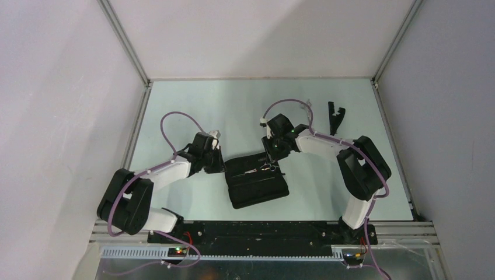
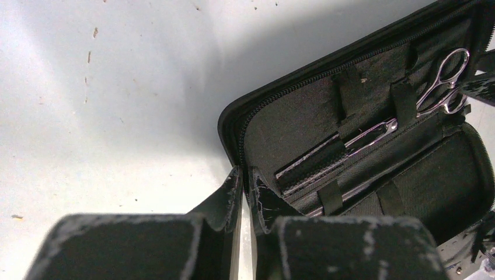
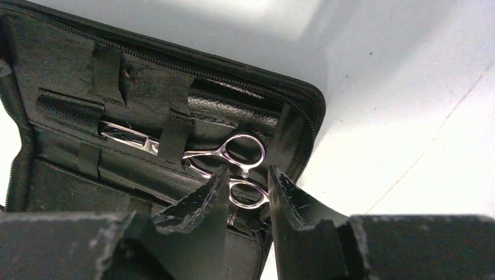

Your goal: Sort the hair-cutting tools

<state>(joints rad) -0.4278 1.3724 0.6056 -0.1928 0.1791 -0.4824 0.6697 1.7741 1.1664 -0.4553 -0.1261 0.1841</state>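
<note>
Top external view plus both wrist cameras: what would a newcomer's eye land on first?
The open black zip case at the centre of the table, with silver scissors strapped inside. The right gripper hovers open over their ring handles, while the left gripper, jaws closed, sits at the case's left edge. A black comb-like tool lies alone toward the far right.

Black zip case point(image 3: 146, 76) lying open on pale table point(image 3: 408, 116); silver scissors point(image 3: 198, 155) tucked under a fabric strap point(image 3: 174, 137) inside, blades half hidden; right gripper point(image 3: 248, 175) close over ring handles, fingers parted, lower ring between tips, seemingly untouched.
</note>
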